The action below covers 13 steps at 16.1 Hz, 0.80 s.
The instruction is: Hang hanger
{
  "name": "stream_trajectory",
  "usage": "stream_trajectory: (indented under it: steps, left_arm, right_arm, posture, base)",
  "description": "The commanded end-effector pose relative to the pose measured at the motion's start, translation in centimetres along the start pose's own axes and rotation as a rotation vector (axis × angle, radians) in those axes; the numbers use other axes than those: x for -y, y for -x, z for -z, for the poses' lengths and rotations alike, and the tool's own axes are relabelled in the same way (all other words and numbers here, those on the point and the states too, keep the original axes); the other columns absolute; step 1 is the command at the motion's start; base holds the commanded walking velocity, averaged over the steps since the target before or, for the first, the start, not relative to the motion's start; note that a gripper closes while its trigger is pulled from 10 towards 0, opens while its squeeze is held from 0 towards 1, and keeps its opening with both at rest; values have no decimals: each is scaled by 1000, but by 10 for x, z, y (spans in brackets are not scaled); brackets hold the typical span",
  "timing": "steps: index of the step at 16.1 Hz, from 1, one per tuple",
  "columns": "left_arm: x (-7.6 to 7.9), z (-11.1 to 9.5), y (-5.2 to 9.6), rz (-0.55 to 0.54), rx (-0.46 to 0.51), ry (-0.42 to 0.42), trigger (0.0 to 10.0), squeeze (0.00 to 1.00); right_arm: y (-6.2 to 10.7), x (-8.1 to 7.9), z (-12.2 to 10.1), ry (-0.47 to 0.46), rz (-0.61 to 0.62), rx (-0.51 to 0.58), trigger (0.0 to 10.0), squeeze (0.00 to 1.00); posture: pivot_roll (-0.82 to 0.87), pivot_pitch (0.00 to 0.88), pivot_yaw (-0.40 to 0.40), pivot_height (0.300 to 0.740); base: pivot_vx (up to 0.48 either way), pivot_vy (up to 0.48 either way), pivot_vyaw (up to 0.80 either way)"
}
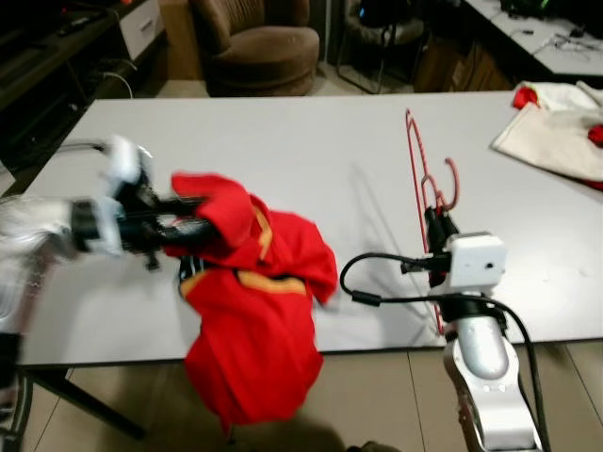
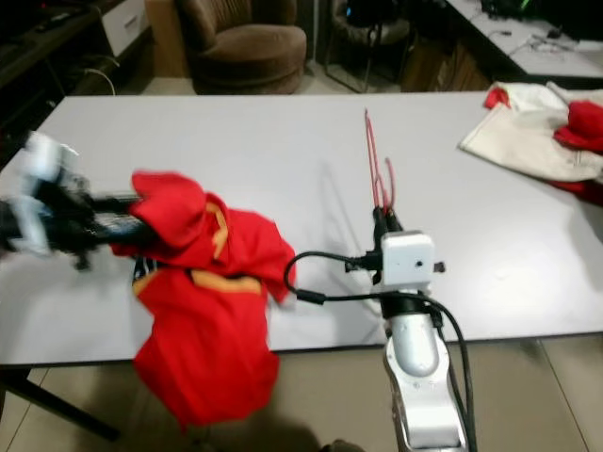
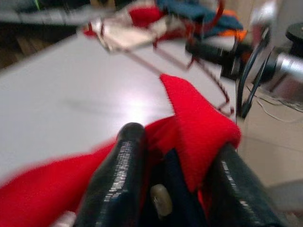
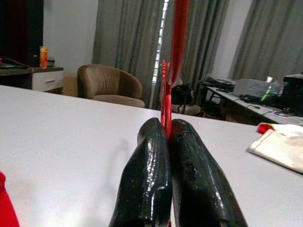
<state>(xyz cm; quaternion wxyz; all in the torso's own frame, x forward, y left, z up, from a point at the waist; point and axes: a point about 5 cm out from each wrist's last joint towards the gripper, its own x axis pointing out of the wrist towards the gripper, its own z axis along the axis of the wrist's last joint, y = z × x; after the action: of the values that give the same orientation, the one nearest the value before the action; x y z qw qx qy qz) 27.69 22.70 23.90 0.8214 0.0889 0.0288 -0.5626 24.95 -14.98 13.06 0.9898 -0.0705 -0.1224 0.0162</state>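
A red shirt (image 1: 254, 311) with yellow stripes hangs from my left gripper (image 1: 184, 226), whose fingers are apart, above the table's front left part. The lower part of the cloth droops over the front edge of the white table (image 1: 283, 141). In the left wrist view the red cloth (image 3: 199, 118) is bunched between the two black fingers (image 3: 123, 161). My right gripper (image 1: 436, 226) is shut on a thin red wire hanger (image 1: 415, 160) at the front right of the table. The hanger (image 4: 177, 38) reaches away from the closed fingers (image 4: 151, 161), its hook (image 1: 450, 184) beside them.
A white cloth with red pieces (image 1: 556, 132) lies at the table's far right corner. A brown armchair (image 1: 259, 42) stands beyond the far edge, dark shelving (image 1: 57, 47) at the back left and a desk (image 1: 556, 42) at the back right. Tiled floor (image 1: 377, 395) shows below the front edge.
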Motion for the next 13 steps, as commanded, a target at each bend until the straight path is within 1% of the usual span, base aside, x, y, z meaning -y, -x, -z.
stream_trajectory:
  steps: [1, 3, 4, 5, 6, 7, 8, 9, 10, 11, 12, 13]
  left_arm:
    - [5, -13, 0, 26, 34, -28, 10000, 1000]
    - [17, -21, -2, 50, 89, -26, 10000, 1000]
    - [18, -36, -6, 34, 192, 3, 10000, 1000]
    - [-2, -44, -13, -141, 259, -3, 10000, 1000]
    - [-18, -31, -23, -294, 181, -31, 10000, 1000]
    - [-35, -8, -38, -466, 33, -90, 10000, 1000]
    - [-42, 7, -48, -538, -29, -107, 10000, 1000]
    - [-44, 13, -54, -552, -45, -100, 10000, 1000]
    - [-53, 15, -60, -613, -46, -71, 10000, 1000]
    - [-74, -15, -57, -719, 51, -88, 10000, 1000]
    - [-79, -25, -55, -735, 82, -96, 10000, 1000]
    - [-100, -70, -46, -805, 173, -149, 10000, 1000]
  right_arm:
    - [-3, 0, 2, -6, -11, -6, 0, 0]
    - [-7, -1, 2, -6, -21, -1, 0, 0]
    - [-8, 0, 2, -6, -25, 0, 0, 0]
    - [-10, -1, 4, -7, -30, -2, 0, 0]
    - [-12, -3, 4, -9, -34, -2, 0, 0]
    - [-13, -5, 4, -12, -40, 0, 0, 0]
    - [-15, -7, 4, -14, -42, 2, 0, 0]
    - [-15, -7, 4, -15, -41, 3, 0, 0]
    - [-16, -7, 4, -16, -40, 5, 0, 0]
    - [-15, -7, 5, -14, -40, 6, 0, 0]
    - [-15, -7, 5, -14, -40, 5, 0, 0]
    - [-14, -7, 6, -15, -34, 3, 0, 0]
  posture:
    - [-31, 9, 20, 740]
    - [-21, 7, 11, 740]
    - [-13, 6, 6, 740]
    - [-9, 4, 6, 740]
    - [-1, 3, 4, 740]
    - [3, 4, 3, 740]
    - [-3, 5, 6, 740]
    - [-3, 6, 5, 740]
    - [-7, 7, 3, 740]
    - [-13, 7, 9, 740]
    - [-18, 6, 9, 740]
    - [-17, 3, 14, 740]
  base:
    - [0, 0, 0]
    - [0, 0, 0]
    - [0, 0, 0]
    - [0, 0, 0]
    - [0, 0, 0]
    - [0, 0, 0]
    - [0, 0, 0]
    - [0, 0, 0]
    - [0, 0, 0]
    - [0, 0, 0]
    - [0, 0, 0]
    - [0, 0, 0]
